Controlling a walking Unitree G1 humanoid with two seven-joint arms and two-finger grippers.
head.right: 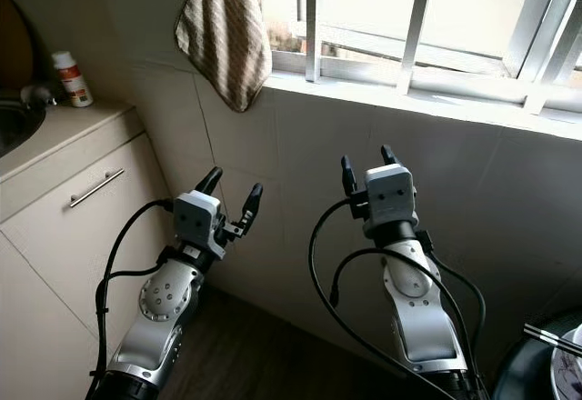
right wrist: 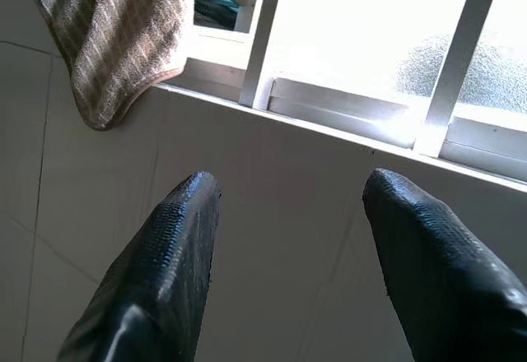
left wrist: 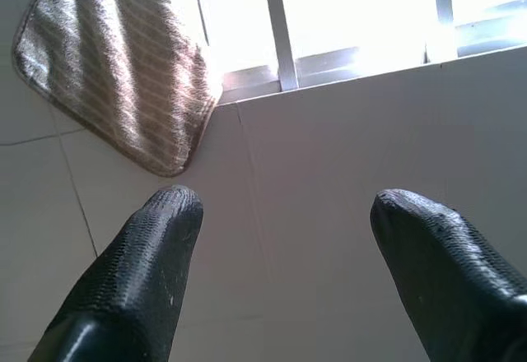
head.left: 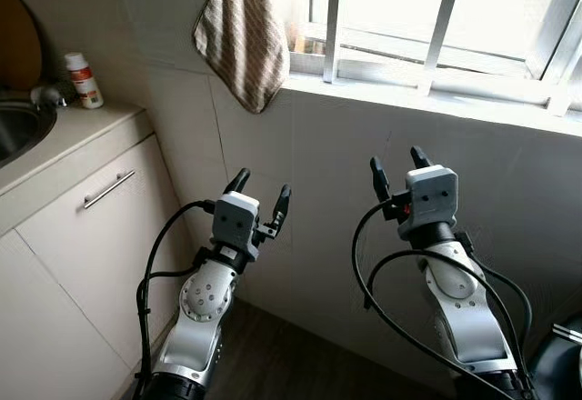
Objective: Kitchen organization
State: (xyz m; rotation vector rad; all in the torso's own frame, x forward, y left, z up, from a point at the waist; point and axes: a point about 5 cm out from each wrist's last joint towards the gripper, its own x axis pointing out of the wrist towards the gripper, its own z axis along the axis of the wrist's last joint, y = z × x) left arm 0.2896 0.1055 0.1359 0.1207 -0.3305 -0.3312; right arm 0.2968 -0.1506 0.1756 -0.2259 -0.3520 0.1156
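Left eye view shows you a tiled wall (head.left: 300, 155) under a barred window (head.left: 436, 18), a striped towel (head.left: 244, 32) hanging at its corner. Your left claw (head.left: 260, 195) and right claw (head.left: 396, 169) are both spread, empty. A bottle (head.left: 84, 80) stands on the counter (head.left: 64, 141) beside the sink (head.left: 18, 127).

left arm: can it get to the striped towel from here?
Probably yes. The left gripper is open and empty, raised toward the tiled wall, with the striped towel hanging above it from the window sill. Nothing lies between them, though the arm would have to reach well upward.
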